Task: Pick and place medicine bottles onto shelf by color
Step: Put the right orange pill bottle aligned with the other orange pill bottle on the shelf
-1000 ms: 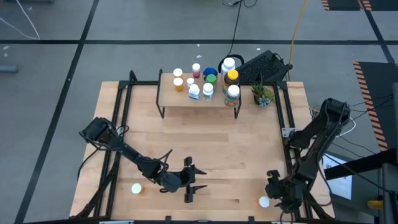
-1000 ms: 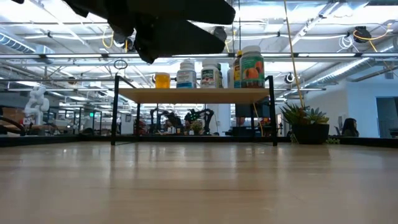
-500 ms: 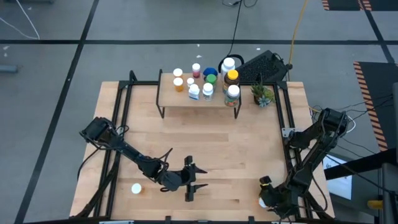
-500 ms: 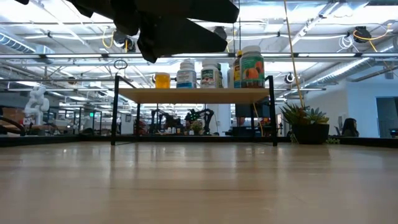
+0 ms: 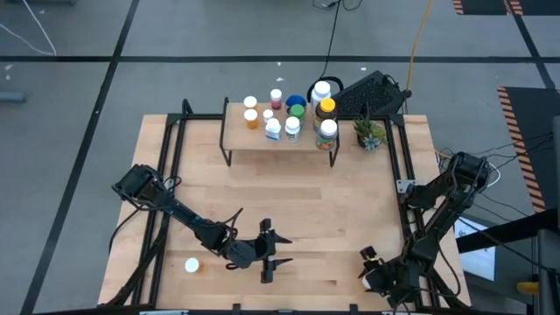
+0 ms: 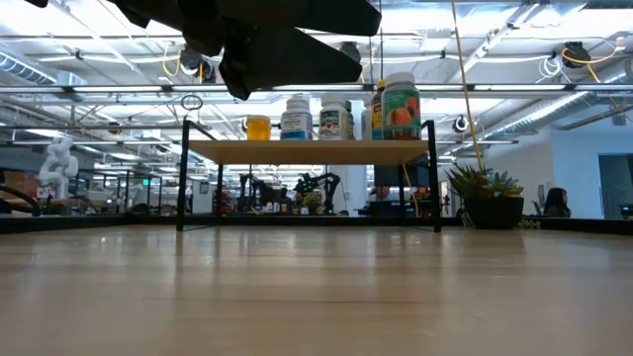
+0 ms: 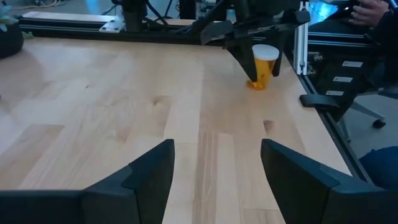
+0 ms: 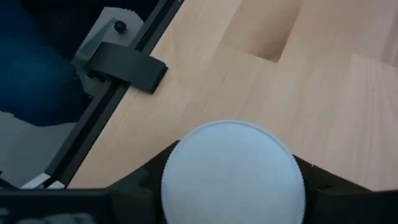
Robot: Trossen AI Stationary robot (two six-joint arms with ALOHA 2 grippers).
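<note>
An orange medicine bottle with a white cap (image 7: 263,65) stands at the table's near right corner. My right gripper (image 5: 372,273) is down over it, and its cap (image 8: 231,171) fills the space between the fingers. My left gripper (image 5: 282,251) hangs open above the near middle of the table, holding nothing. A second orange bottle (image 5: 192,265) stands on its base at the near left. The shelf (image 5: 280,147) stands on black legs at the far side and carries several bottles (image 5: 291,121), white, orange, green and blue. My right gripper is closing on the orange bottle, its two fingers (image 7: 244,61) on either side of the white cap (image 7: 266,52). The fingers come from above, pointing down. The bottle leans a little. I cannot tell if its base (image 7: 255,83) rests on the table.
A small potted plant (image 5: 369,133) stands right of the shelf. Black frame rails (image 5: 405,188) run along the table's left and right sides. Bare wood (image 5: 289,197) lies between the shelf and the grippers. A person's arm (image 7: 373,12) shows beyond the table's right edge.
My right gripper has gone toward the table's left edge and down over the near-right orange bottle. Its white cap, which showed beside the gripper in the high view before, is now covered by it.
</note>
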